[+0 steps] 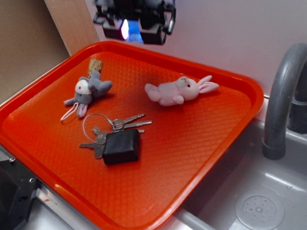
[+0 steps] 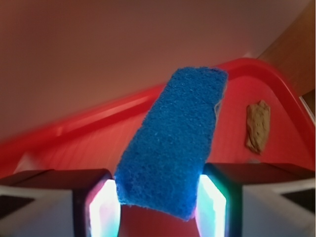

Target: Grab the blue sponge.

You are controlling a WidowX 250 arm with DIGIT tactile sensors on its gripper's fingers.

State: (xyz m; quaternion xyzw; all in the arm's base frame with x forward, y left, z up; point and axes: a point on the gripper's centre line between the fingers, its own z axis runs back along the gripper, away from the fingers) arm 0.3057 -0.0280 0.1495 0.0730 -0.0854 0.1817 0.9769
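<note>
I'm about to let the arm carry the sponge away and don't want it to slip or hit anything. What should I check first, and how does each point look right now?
1. Blue sponge sits between the end effector fingers: ok, both lit pads press its sides.
2. Grip depth: not ok, only the near end is pinched; most of it sticks out.
3. Sponge lifted off the red tray: ok, the end effector hangs above the tray's back edge.
4. Pink bunny, grey plush and keys away from the arm: ok, all lie lower on the tray.
5. Faucet out of the travel path: cannot tell, the path is unknown.
</note>
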